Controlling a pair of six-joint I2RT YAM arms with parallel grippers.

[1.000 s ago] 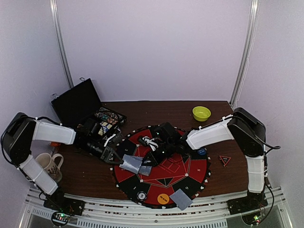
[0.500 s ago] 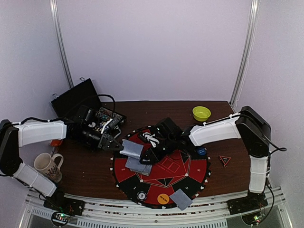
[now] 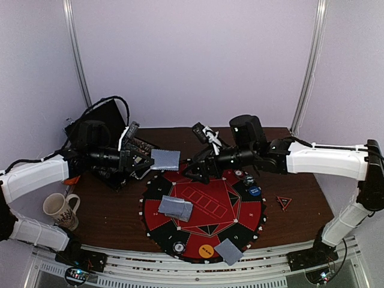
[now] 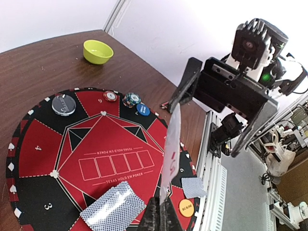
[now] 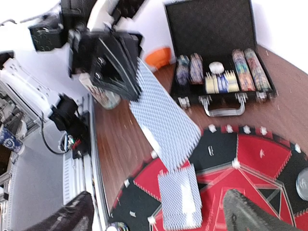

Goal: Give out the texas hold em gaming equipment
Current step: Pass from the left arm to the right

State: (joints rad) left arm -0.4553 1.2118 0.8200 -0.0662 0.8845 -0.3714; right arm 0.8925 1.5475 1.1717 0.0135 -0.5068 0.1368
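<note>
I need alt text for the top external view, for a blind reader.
The left claw holds one grey-blue card in the air, facing the open right claw, over the far edge of a round red-and-black mat. More cards, an orange disc and chips lie on the mat; a mug stands at the left.

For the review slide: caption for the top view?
Left gripper holds a card aloft by the mat; right gripper open facing it; a card pile lies on the mat.
</note>
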